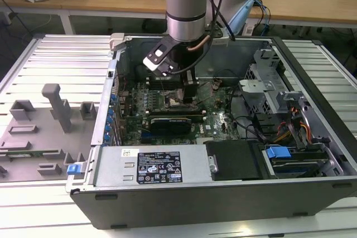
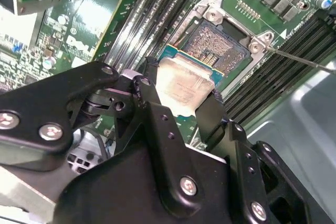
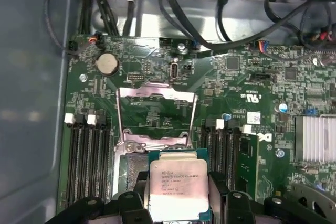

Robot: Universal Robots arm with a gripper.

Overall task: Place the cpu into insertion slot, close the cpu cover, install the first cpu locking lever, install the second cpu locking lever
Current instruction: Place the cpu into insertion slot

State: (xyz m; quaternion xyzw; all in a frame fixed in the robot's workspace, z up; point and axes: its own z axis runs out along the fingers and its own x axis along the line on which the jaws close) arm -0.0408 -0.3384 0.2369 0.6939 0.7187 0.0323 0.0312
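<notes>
My gripper [image 3: 177, 195] is shut on the cpu [image 3: 176, 182], a square chip with a pale metal top, held flat by two opposite edges. In the second wrist view the black fingers [image 2: 144, 85] clamp the cpu [image 2: 181, 85] just short of the insertion slot [image 2: 212, 45], whose pin field lies bare. The chip overlaps the slot's near edge; contact cannot be told. The cpu cover [image 3: 156, 93], a thin silver frame, is swung open beyond the slot. A thin locking lever [image 2: 304, 62] sticks out beside the socket. In the exterior view the gripper [image 1: 186, 90] hangs low over the motherboard inside the case.
Black memory slots [image 3: 89, 156] flank the socket on both sides. A long black card [image 1: 173, 122] lies across the board in front of the socket. The power supply [image 1: 162, 165], drive cage [image 1: 301, 154] and case walls hem the area. A grey fixture tray [image 1: 39, 132] sits at the exterior view's left.
</notes>
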